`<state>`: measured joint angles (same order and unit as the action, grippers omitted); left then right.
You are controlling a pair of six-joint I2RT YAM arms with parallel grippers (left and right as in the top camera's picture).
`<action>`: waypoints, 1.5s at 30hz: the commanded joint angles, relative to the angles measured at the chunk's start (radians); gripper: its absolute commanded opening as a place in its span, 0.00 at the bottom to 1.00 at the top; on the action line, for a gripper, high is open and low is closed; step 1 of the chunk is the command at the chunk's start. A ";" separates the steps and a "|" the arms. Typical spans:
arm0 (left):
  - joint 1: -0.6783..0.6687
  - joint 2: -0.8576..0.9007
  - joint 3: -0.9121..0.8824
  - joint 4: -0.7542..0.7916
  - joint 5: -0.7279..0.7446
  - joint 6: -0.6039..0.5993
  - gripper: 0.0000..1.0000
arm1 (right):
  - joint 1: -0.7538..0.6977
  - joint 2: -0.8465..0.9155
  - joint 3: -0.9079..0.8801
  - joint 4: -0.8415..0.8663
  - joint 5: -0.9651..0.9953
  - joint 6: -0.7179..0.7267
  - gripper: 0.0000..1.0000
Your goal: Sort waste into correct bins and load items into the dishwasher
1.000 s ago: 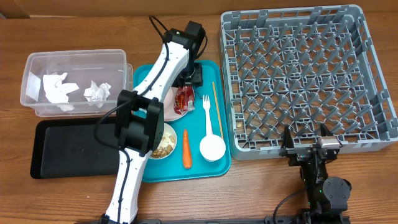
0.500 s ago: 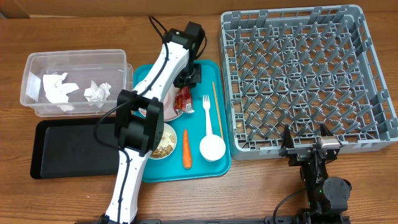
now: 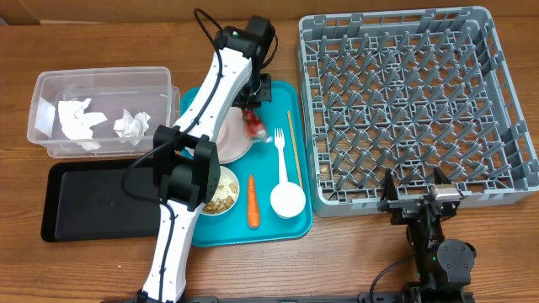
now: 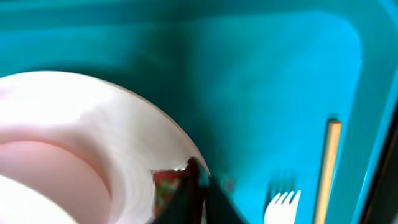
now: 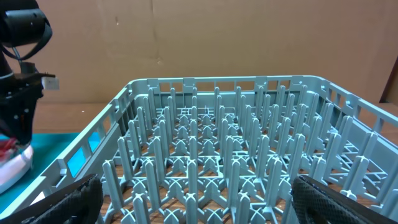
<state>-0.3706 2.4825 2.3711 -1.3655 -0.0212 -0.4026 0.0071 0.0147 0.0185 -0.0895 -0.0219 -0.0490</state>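
Observation:
My left gripper (image 3: 254, 116) is shut on the shiny red snack wrapper (image 3: 253, 125), at the right rim of the pale pink plate (image 3: 230, 140) on the teal tray (image 3: 295, 220). In the left wrist view the dark fingers (image 4: 194, 200) pinch the blurred red wrapper (image 4: 165, 185) beside the plate (image 4: 68, 155). On the tray lie a white fork (image 3: 280, 154), a tan chopstick (image 3: 290, 137), a white cup (image 3: 287, 200), a carrot (image 3: 252, 202) and a bowl of food bits (image 3: 221, 194). My right gripper (image 3: 415, 197) stands open at the grey dish rack's (image 3: 413, 109) near edge.
The clear tub (image 3: 101, 84) at the left holds crumpled white napkins (image 3: 77, 118). The flat black tray (image 3: 93, 202) lies just in front of it. The left arm stretches from the front edge over the teal tray's left side. Rack pegs (image 5: 217, 143) fill the right wrist view.
The left gripper has shut on the red wrapper and drawn it slightly up and away across the plate's rim. The right arm has not moved.

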 commanded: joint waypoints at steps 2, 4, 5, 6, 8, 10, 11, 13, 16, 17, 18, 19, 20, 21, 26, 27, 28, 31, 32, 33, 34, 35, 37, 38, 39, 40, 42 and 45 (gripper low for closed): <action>0.010 0.010 0.023 -0.018 -0.012 0.014 0.04 | -0.003 -0.011 -0.011 0.007 -0.003 -0.001 1.00; 0.011 0.005 0.031 -0.027 -0.011 0.014 0.04 | -0.003 -0.011 -0.011 0.007 -0.003 -0.001 1.00; 0.011 0.002 0.042 -0.035 -0.011 0.014 0.04 | -0.003 -0.011 -0.011 0.007 -0.003 -0.001 1.00; 0.012 0.000 0.057 -0.046 -0.011 0.014 0.04 | -0.003 -0.011 -0.011 0.007 -0.003 -0.001 1.00; 0.014 -0.008 0.103 -0.074 -0.012 0.014 0.04 | -0.003 -0.011 -0.011 0.007 -0.003 -0.001 1.00; 0.023 -0.022 0.170 -0.108 -0.012 0.019 0.04 | -0.003 -0.011 -0.011 0.007 -0.003 -0.001 1.00; 0.029 -0.029 0.202 -0.125 -0.013 0.021 0.04 | -0.003 -0.011 -0.011 0.007 -0.003 -0.001 1.00; 0.050 -0.050 0.266 -0.158 -0.016 0.021 0.04 | -0.003 -0.011 -0.011 0.008 -0.003 -0.001 1.00; 0.102 -0.087 0.342 -0.205 -0.016 0.021 0.04 | -0.003 -0.011 -0.011 0.007 -0.003 -0.001 1.00; 0.124 -0.100 0.357 -0.220 -0.016 0.021 0.04 | -0.003 -0.011 -0.011 0.007 -0.003 -0.001 1.00; 0.148 -0.113 0.368 -0.235 -0.016 0.021 0.04 | -0.003 -0.011 -0.011 0.007 -0.003 -0.001 1.00; 0.179 -0.125 0.375 -0.250 -0.016 0.021 0.04 | -0.003 -0.011 -0.011 0.007 -0.003 -0.001 1.00; 0.206 -0.135 0.376 -0.262 -0.016 0.021 0.04 | -0.003 -0.011 -0.011 0.007 -0.003 -0.001 1.00; 0.235 -0.141 0.376 -0.275 -0.016 0.021 0.04 | -0.003 -0.011 -0.011 0.007 -0.003 -0.001 1.00; 0.391 -0.143 0.360 -0.324 -0.011 0.010 0.04 | -0.003 -0.011 -0.011 0.008 -0.003 -0.001 1.00; 0.425 -0.143 0.355 -0.324 -0.010 0.010 0.04 | -0.003 -0.011 -0.011 0.007 -0.003 -0.001 1.00; 0.447 -0.143 0.352 -0.324 -0.006 0.009 0.04 | -0.003 -0.011 -0.011 0.007 -0.003 -0.001 1.00; 0.525 -0.143 0.344 -0.324 0.034 -0.006 0.04 | -0.003 -0.011 -0.011 0.007 -0.003 -0.001 1.00; 0.548 -0.143 0.342 -0.324 0.048 -0.006 0.04 | -0.003 -0.011 -0.011 0.007 -0.003 -0.001 1.00; 0.568 -0.143 0.341 -0.324 0.053 -0.006 0.04 | -0.003 -0.011 -0.011 0.007 -0.003 -0.001 1.00; 0.592 -0.143 0.341 -0.324 0.051 -0.006 0.04 | -0.003 -0.011 -0.011 0.007 -0.003 -0.001 1.00; 0.604 -0.142 0.340 -0.324 0.046 -0.006 0.04 | -0.003 -0.011 -0.011 0.007 -0.003 -0.001 1.00; 0.629 -0.142 0.338 -0.324 0.040 -0.006 0.04 | -0.003 -0.011 -0.011 0.007 -0.003 -0.001 1.00; 0.642 -0.141 0.336 -0.324 0.037 -0.006 0.04 | -0.003 -0.011 -0.011 0.008 -0.003 -0.001 1.00; 0.652 -0.141 0.333 -0.324 0.032 -0.006 0.04 | -0.003 -0.011 -0.011 0.007 -0.003 -0.001 1.00; 0.661 -0.141 0.331 -0.324 0.032 -0.006 0.04 | -0.003 -0.011 -0.011 0.007 -0.003 -0.001 1.00; 0.675 -0.141 0.318 -0.322 0.017 -0.034 0.04 | -0.003 -0.011 -0.011 0.007 -0.003 -0.001 1.00; 0.686 -0.141 0.286 -0.314 -0.051 -0.101 0.04 | -0.003 -0.011 -0.011 0.007 -0.003 -0.001 1.00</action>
<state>0.3061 2.3535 2.6877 -1.6836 -0.0097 -0.4248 0.0071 0.0147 0.0185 -0.0895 -0.0223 -0.0486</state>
